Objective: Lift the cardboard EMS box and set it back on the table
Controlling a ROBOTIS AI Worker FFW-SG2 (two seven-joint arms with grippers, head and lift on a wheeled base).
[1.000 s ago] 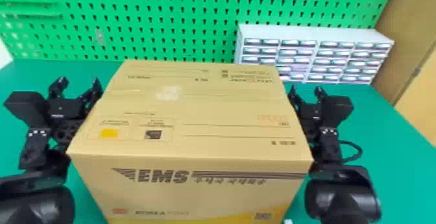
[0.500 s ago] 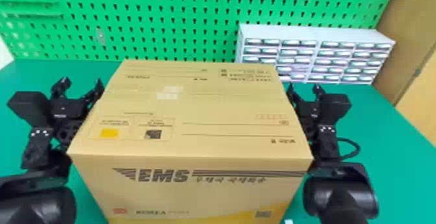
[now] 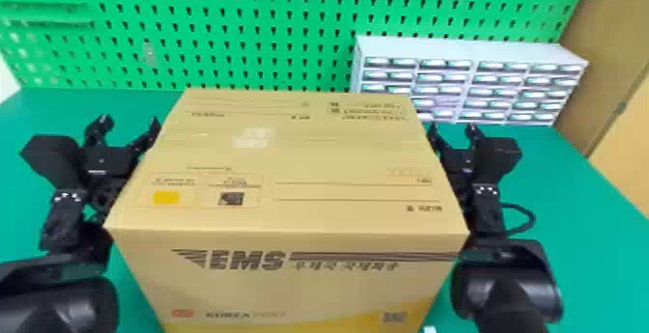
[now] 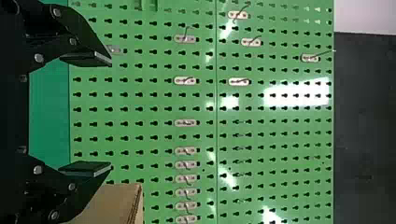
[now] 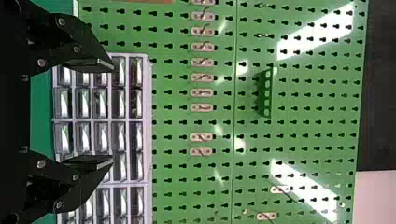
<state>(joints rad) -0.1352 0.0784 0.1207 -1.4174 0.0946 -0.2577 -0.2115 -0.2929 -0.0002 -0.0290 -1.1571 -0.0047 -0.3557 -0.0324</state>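
Note:
The closed cardboard EMS box (image 3: 289, 173) stands between my two arms in the head view, its printed front toward me. Against its left side is my left gripper (image 3: 126, 123), fingers spread and nothing between them. My right gripper (image 3: 453, 129) is at the box's right side, also open and holding nothing. In the left wrist view the left gripper (image 4: 111, 114) points at the pegboard, with a corner of the box (image 4: 112, 203) beside one finger. The right gripper (image 5: 113, 114) shows parted fingers in the right wrist view. The box's underside is hidden.
Behind the box rises a green pegboard (image 3: 232, 42) with hooks. A white drawer cabinet (image 3: 473, 47) stands at the back right of the green table (image 3: 584, 211). A black cable (image 3: 531, 216) loops out beside the right arm.
Both arms have shifted slightly inward toward the box's sides. The box has shifted slightly to the right.

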